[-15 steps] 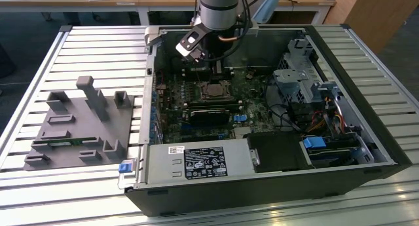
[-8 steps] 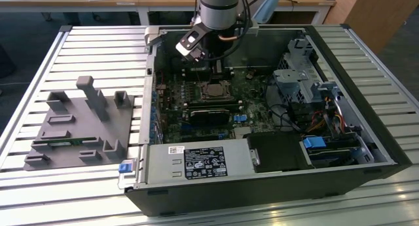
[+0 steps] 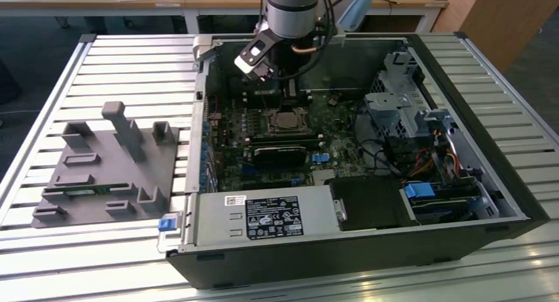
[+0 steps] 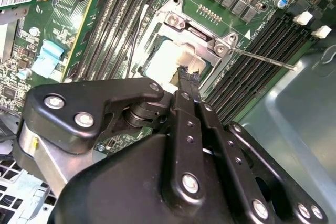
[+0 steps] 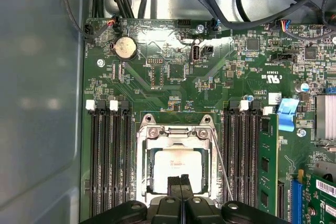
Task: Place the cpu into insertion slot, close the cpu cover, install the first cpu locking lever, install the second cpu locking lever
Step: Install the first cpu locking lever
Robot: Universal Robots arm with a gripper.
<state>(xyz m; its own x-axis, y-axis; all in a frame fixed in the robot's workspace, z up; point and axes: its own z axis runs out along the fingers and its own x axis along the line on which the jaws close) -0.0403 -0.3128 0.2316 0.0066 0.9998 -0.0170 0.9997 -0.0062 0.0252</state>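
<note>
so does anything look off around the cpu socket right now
The thin silver wire lever beside the square silver metal cover frame slants out over the long black memory slots instead of lying along the frame, so it looks unlatched. The pale square chip sits squarely in the window.

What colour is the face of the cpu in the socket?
The cpu has a pale beige-silver face of plain metal; the first wrist view shows it best.

Silver-grey arm (image 3: 294, 10), black screw-studded end effector (image 4: 187, 77)
</note>
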